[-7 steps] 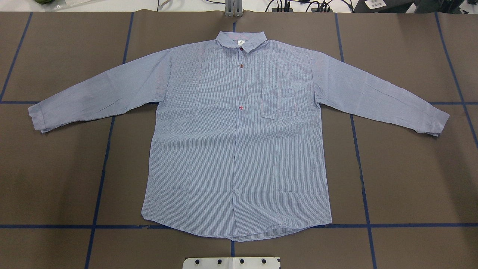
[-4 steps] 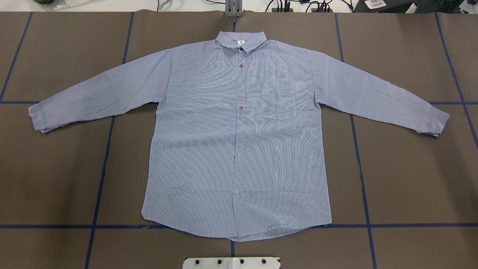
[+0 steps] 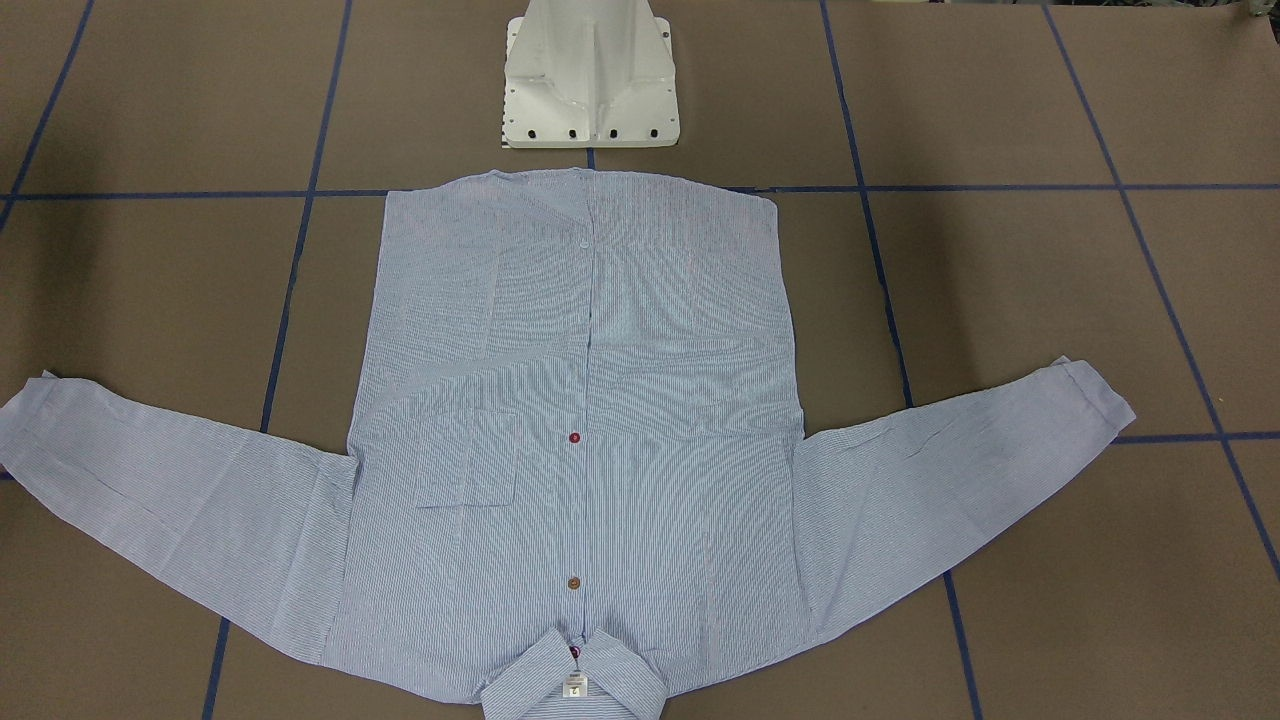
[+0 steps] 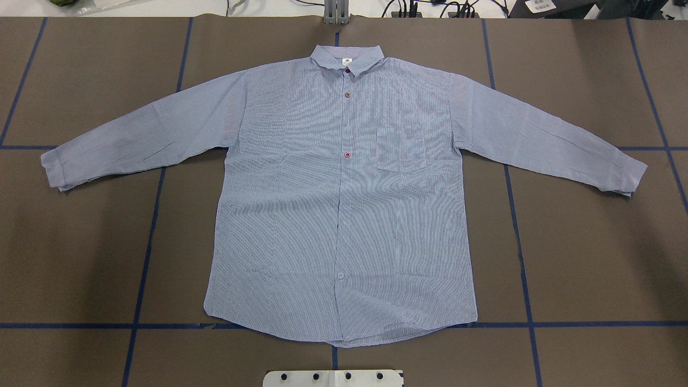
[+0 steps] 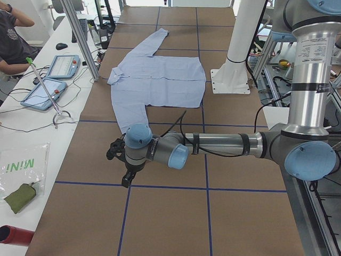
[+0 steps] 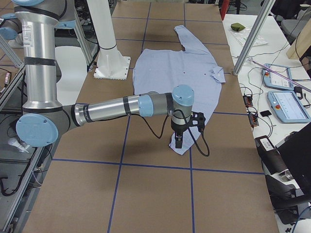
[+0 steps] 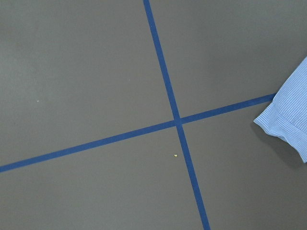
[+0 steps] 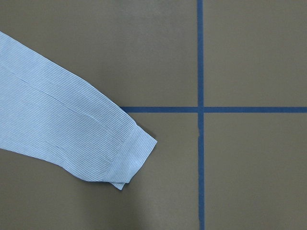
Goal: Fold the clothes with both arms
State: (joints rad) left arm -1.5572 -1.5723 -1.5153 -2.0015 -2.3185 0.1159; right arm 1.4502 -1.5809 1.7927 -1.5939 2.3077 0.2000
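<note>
The brown surface (image 4: 80, 242), gridded with blue tape lines (image 4: 145, 242), lies bare on all sides of the shirt (image 4: 301, 215), with wide room beyond both sleeves. The shirt lies flat and buttoned, front up, in the middle. Its long axis runs sleeve to sleeve along the surface. The left arm (image 5: 224, 144) and right arm (image 6: 112, 108) reach out low over the surface. The white pedestal (image 3: 590, 80) stands just beside the hem. The left gripper (image 5: 126, 178) hangs over bare surface past one cuff (image 7: 288, 120), and the right gripper (image 6: 178, 143) hangs over the other cuff (image 8: 129, 153). I cannot tell whether either is clenched or released. The collar (image 4: 346, 55) points away from the robot.
</note>
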